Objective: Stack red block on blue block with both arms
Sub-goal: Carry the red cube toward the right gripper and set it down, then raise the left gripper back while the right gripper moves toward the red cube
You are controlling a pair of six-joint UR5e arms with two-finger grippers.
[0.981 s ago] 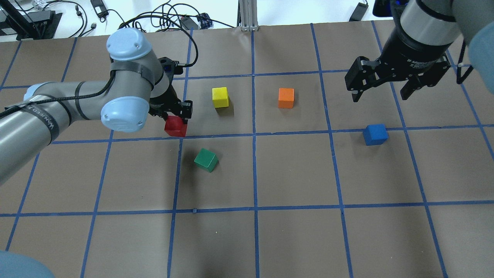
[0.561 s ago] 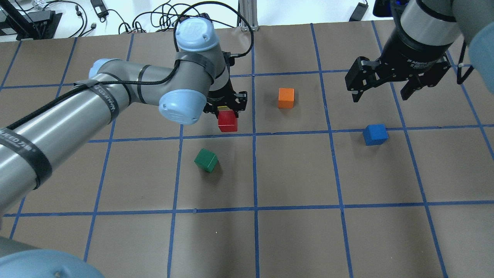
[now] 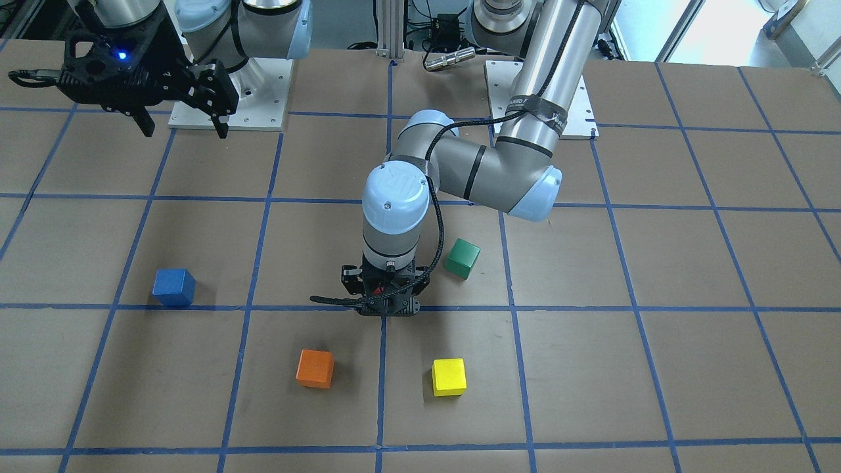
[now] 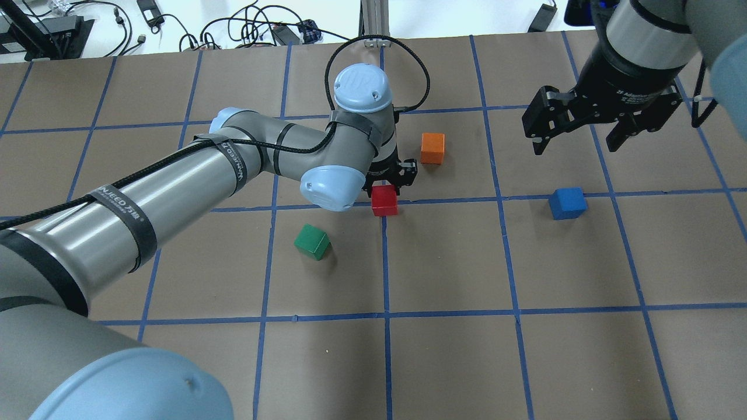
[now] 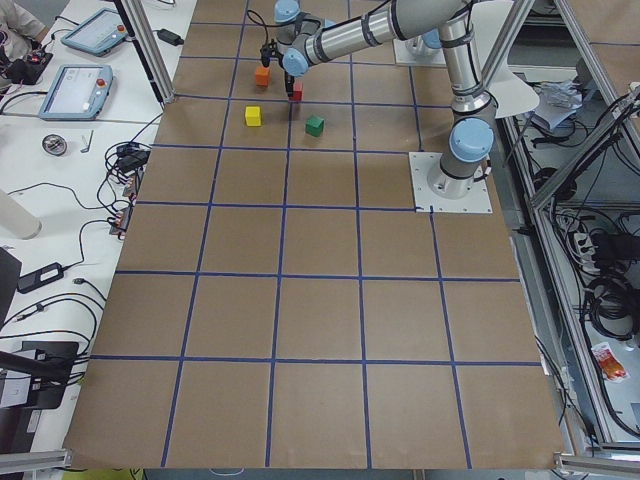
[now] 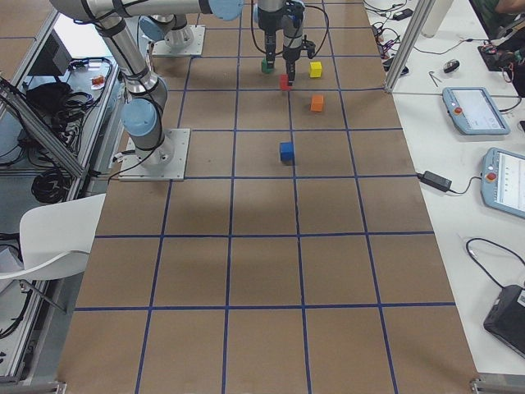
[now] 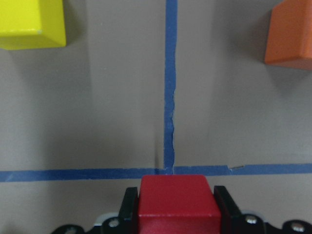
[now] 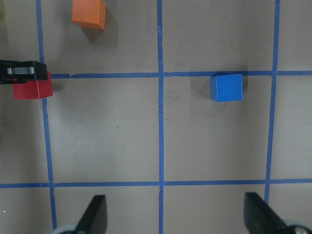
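The left gripper (image 4: pixel 390 182) is clamped on the red block (image 4: pixel 384 201). In the left wrist view its two black fingers (image 7: pixel 222 207) press the block's opposite side faces, with the block's top and forward face showing between them. The block hangs below the wrist, right over a crossing of blue tape lines on the table (image 4: pixel 443 262); whether its underside clears the paper cannot be told. The orange cube (image 4: pixel 432 147) sits near it, the green cube (image 4: pixel 312 242) on its other side, and the yellow cube (image 3: pixel 449 376) further off. The blue block (image 4: pixel 567 202) rests on the table well apart from the red one, beside a tape line. The right gripper (image 4: pixel 576 143) hovers high above the table, well away from the blue block, jaws spread wide and empty, with the block lying beyond its fingertips.
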